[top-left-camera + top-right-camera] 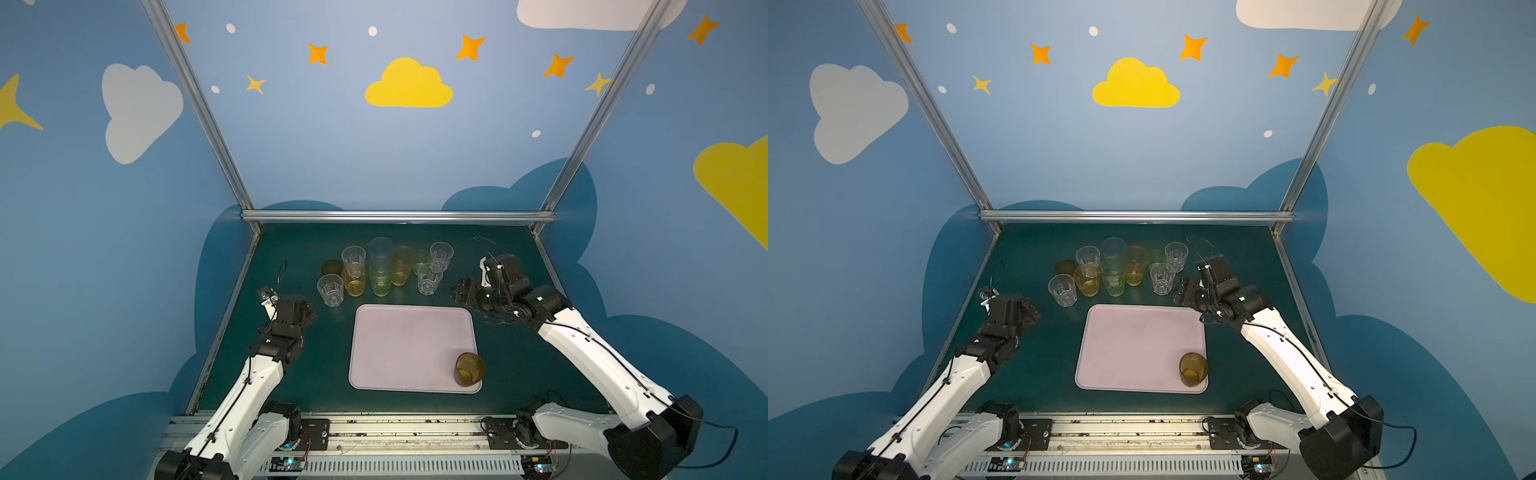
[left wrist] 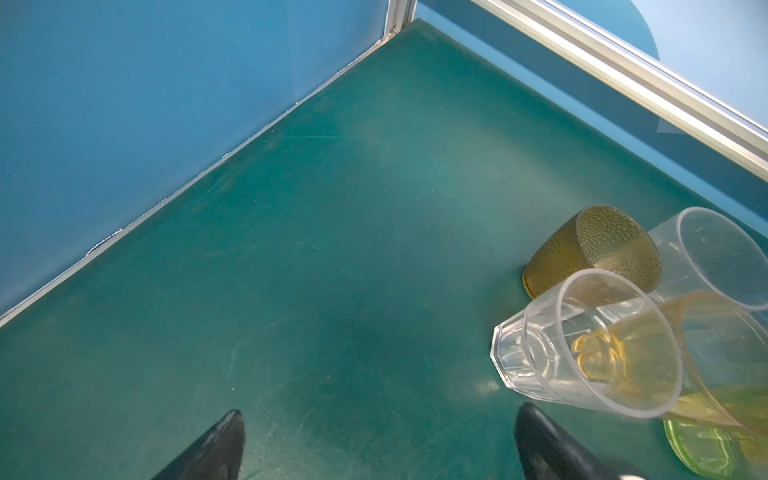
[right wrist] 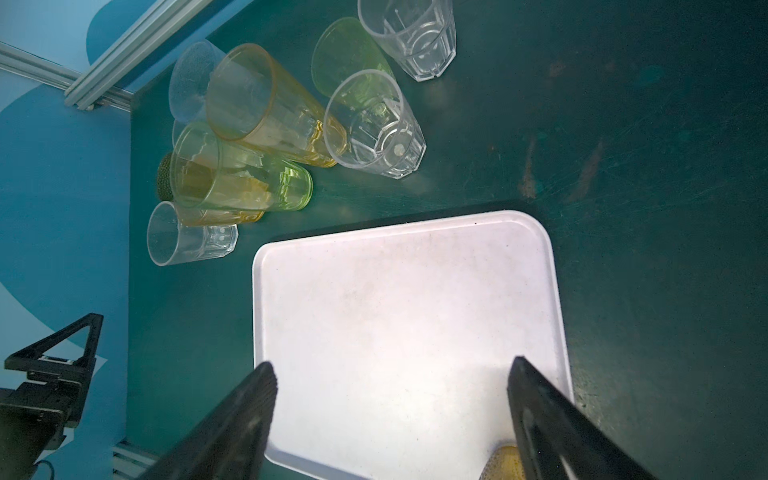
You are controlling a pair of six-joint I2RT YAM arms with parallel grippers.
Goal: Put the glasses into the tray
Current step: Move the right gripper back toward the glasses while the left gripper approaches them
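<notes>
Item: my left fingers [image 2: 216, 449], spread wide, nothing between them, over bare green table [image 2: 332, 249] left of the tray [image 1: 411, 345].
Item: my right fingers [image 3: 548, 424], likewise spread and empty, held by the tray's far right corner.
Item: tray, flat on the table between my arms, with one brown dimpled glass [image 1: 469, 369] upright in its near right corner.
Item: ten glasses, upright in a cluster on the table just beyond the tray's far edge. The clear faceted glass [image 1: 330, 290] is nearest at left, then the short amber glass [image 1: 354, 280], green glass [image 1: 381, 278] and tall amber glass [image 1: 401, 265]. The pale blue glass [image 1: 380, 249] is farthest back.
</notes>
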